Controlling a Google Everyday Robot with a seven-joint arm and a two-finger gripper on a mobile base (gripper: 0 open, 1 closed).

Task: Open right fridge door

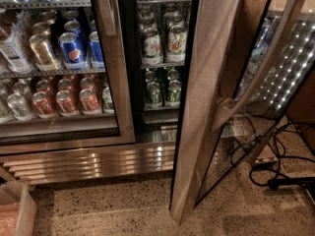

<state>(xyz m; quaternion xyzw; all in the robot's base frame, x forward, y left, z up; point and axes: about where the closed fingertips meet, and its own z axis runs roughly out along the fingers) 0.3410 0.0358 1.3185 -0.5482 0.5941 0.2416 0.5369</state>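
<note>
The right fridge door [206,97] stands swung out toward me, edge-on, its wide brushed-steel frame running from the top of the view down to the floor. Its long bowed steel handle [261,68] curves along the outer face, and the black-bordered glass pane [246,73] shows beyond it. Behind the open door, shelves of green cans and bottles [162,43] are exposed. The left door [115,68] stays closed over blue Pepsi and orange cans [74,48]. The gripper is out of view.
A steel louvred kick grille [98,163] runs under the fridge. Black cables [280,171] lie on the speckled floor at right, past the open door. A clear plastic bin [15,210] sits at the bottom left corner.
</note>
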